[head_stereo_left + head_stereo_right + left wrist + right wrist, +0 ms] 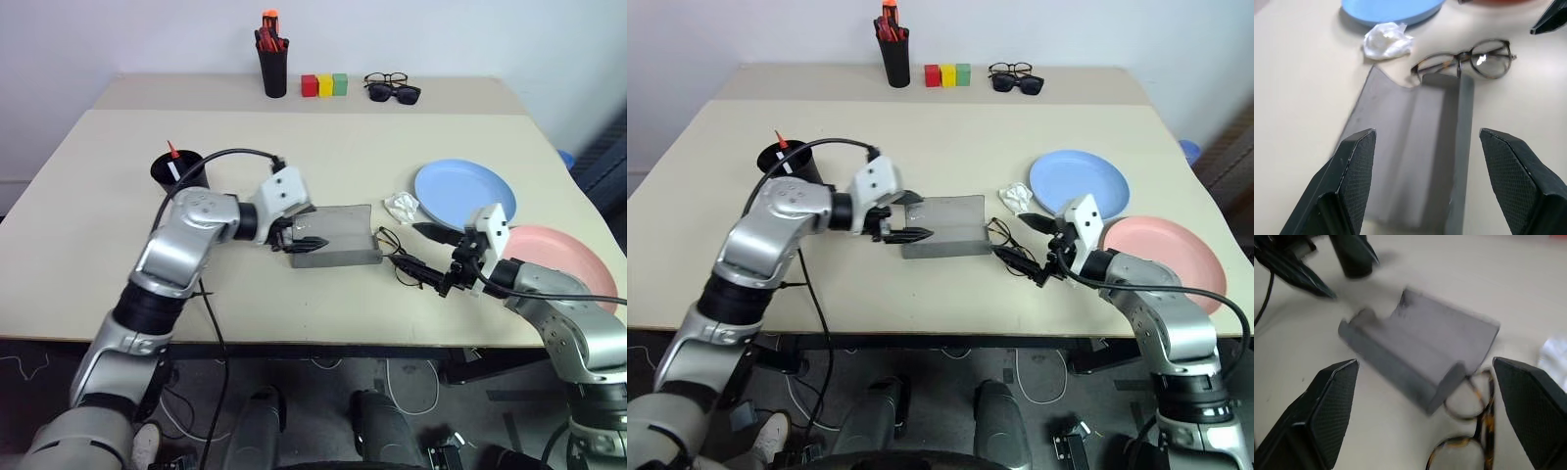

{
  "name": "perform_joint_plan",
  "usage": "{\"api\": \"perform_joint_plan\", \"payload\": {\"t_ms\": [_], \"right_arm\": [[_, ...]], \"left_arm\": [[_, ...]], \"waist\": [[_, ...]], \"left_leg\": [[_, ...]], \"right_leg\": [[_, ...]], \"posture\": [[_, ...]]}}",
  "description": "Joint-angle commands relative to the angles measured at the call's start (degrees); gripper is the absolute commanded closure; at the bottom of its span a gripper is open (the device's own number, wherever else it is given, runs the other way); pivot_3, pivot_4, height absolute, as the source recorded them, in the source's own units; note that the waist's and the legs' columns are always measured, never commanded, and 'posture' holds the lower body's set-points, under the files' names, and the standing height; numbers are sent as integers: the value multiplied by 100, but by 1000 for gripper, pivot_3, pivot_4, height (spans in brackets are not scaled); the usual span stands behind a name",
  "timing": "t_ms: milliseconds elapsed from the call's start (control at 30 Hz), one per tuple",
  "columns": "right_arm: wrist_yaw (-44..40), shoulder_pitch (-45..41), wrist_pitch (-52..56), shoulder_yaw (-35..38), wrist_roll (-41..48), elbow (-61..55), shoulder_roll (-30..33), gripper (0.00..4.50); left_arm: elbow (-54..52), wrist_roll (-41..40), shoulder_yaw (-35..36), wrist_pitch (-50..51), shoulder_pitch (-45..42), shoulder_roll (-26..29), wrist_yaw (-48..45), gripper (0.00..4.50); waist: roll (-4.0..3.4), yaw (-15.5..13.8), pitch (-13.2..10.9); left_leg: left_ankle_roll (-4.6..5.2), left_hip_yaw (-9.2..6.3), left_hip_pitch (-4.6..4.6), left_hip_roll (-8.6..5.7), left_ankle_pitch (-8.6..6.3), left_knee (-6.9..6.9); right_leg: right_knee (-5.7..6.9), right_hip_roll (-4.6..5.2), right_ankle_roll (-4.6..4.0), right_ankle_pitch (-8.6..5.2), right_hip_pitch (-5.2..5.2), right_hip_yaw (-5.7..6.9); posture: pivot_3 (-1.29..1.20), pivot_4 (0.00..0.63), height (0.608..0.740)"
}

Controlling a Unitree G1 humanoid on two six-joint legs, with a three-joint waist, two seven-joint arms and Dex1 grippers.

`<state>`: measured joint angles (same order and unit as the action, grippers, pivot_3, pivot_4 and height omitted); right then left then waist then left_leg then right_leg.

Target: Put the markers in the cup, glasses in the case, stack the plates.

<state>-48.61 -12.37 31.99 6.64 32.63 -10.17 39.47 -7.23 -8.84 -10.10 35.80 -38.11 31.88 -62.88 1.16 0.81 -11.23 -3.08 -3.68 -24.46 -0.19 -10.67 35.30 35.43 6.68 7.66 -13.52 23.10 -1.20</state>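
Left eye view, going left to right: the black cup [180,168] is parked near the table's left edge, with the red-tipped white marker [175,172] already stuck in it. Next along, the left gripper [298,235] is seen at the left end of the grey case [333,238], fingers spread wide and nothing held between them. The case is laid flat mid-table with its flap thrown open. The glasses [400,257] are found on the table just off the case's right end, touching or nearly so. The right gripper [431,257] is hung right by the glasses, also spread wide and empty. A crumpled white scrap [401,206] is spotted beside the blue plate [464,193], and the pink plate [558,262] is set apart from it, nearer the front right, so nothing is stacked.
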Motion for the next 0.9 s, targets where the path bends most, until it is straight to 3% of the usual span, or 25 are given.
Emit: {"api": "perform_joint_plan", "payload": {"t_ms": [33,333,733,833,900], "right_arm": [[-324,-471,204,-186,-71,523,148,0],[-1024,-1618,217,-754,-638,2101,191,0],[-1605,-1932,207,-1115,-1063,2497,153,0],[-1649,-1988,194,-1145,-1137,2553,102,882],[-1672,-2016,185,-1160,-1182,2581,71,1891]], "left_arm": [[-663,-546,409,7,313,241,-160,1084],[-1589,-748,589,50,1219,639,348,1084],[-1947,-1071,725,382,1435,713,964,1084],[-2000,-1132,745,443,1469,719,1095,1043],[-2028,-1160,746,448,1500,736,1168,1043]], "waist": [[1,5,-1],[0,17,-1],[0,25,-1],[0,25,-1],[0,23,-1]], "left_leg": [[0,0,-1,0,0,1],[0,2,1,0,0,-1],[0,2,2,0,0,-2],[0,2,2,0,0,-2],[0,2,2,0,0,-2]], "right_leg": [[-1,0,0,0,0,0],[-2,0,0,1,1,-1],[0,-2,2,1,1,-1],[1,-2,1,0,1,-1],[0,-2,1,0,1,-1]], "posture": [[0,150,740],[0,150,740],[0,150,740],[0,150,740],[0,150,740]]}}
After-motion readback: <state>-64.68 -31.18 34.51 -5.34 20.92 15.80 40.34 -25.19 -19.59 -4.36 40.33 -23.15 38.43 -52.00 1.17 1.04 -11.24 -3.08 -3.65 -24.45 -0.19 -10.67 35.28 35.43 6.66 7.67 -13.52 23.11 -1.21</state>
